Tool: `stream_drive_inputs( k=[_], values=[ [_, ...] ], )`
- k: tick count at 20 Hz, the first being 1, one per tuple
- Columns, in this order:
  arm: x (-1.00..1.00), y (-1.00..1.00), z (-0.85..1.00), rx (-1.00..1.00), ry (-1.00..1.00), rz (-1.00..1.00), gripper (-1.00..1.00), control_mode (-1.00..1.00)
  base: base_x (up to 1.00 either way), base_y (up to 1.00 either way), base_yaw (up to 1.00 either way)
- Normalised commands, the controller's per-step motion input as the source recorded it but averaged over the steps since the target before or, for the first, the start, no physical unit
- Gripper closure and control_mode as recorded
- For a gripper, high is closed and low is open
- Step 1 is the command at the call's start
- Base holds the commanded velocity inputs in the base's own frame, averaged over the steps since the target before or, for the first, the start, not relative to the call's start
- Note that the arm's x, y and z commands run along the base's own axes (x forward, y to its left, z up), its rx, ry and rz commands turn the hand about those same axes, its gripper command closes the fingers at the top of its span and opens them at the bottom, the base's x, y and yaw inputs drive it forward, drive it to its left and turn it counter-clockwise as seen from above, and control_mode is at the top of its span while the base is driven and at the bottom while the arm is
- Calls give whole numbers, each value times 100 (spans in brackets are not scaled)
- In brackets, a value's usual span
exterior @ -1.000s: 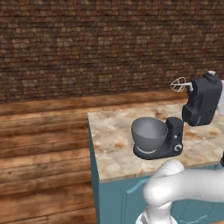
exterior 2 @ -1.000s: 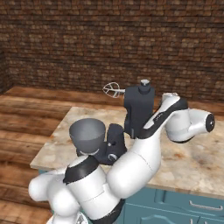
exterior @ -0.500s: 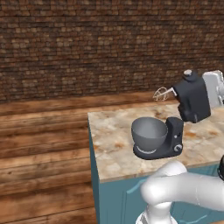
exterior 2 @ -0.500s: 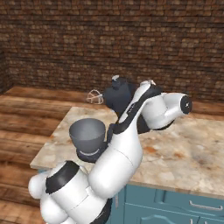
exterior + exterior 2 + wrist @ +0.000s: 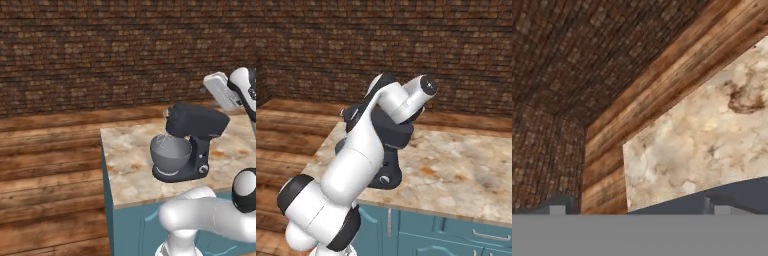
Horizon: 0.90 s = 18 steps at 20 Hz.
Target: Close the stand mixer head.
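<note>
- Pincer (image 5: 637,207): in the hand view its two grey fingertips rise at the bottom edge, set well apart with nothing between them, so it stands spread and empty
- The hand view looks out over the marbled table (image 5: 712,135) toward the wooden floor and the brick wall; a dark curved surface crosses the lower right just above the right fingertip, judged to be the top of the mixer, though contact cannot be confirmed
- In the left base view the white hand sits at the upper right, above and behind the rear end of the stand mixer head (image 5: 196,120); its fingers are not legible there
- Stand mixer head: lying roughly level over the grey mixing bowl (image 5: 170,152), front end above the bowl, whisk apparently down inside it; in the right base view the arm covers most of it
- Mixer base column (image 5: 201,157), with its white dial, stands upright near the front-left corner of the table, above the teal cabinet (image 5: 456,235)
- Step in hand, as judged: the final stage of closing; the head appears down or very nearly down
- Next move calls for: a short check that the head is fully seated, a light downward press if any gap remains, then a clean lift of the pincer up and away without dragging the head open again
</note>
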Motion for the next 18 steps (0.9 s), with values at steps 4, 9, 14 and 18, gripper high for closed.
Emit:
stream_drive_inputs(
  k=[4,9,14,18],
  values=[
    [-1,100,20,-45,0,21,-100,-100,0,0,0],
    [-22,96,17,-42,0,9,-100,-100,0,0,0],
    [-44,44,9,-29,0,0,-100,-100,0,0,0],
    [-35,4,0,-5,0,0,-100,-100,0,0,0]
  ],
)
